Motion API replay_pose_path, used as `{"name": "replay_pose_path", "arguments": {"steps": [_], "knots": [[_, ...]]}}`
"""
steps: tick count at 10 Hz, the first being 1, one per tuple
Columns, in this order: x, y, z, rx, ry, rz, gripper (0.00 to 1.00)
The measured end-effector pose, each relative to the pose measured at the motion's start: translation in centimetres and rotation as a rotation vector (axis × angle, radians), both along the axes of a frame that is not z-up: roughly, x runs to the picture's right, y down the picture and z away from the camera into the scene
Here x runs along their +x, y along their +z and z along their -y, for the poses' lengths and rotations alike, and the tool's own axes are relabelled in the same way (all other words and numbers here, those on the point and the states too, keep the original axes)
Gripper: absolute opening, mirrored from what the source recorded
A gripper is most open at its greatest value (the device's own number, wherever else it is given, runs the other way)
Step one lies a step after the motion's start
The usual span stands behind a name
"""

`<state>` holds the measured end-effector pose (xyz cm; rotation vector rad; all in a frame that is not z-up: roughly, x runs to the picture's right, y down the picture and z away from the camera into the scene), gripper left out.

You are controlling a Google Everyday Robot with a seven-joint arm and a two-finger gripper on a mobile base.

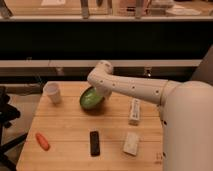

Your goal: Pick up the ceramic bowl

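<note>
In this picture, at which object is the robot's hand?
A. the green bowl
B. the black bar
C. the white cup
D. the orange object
A: the hand is at the upper right rim of the tilted ceramic bowl, while the white cup stands apart from it, further left in the picture.
</note>
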<state>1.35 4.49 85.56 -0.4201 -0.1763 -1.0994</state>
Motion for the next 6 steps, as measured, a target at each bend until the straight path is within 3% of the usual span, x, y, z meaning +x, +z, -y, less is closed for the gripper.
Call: {"name": "replay_pose_path", "arguments": {"steps": [6], "knots": [[-0.13,-0.4,0.46,0.007,-0.023,0.007,0.0]]}}
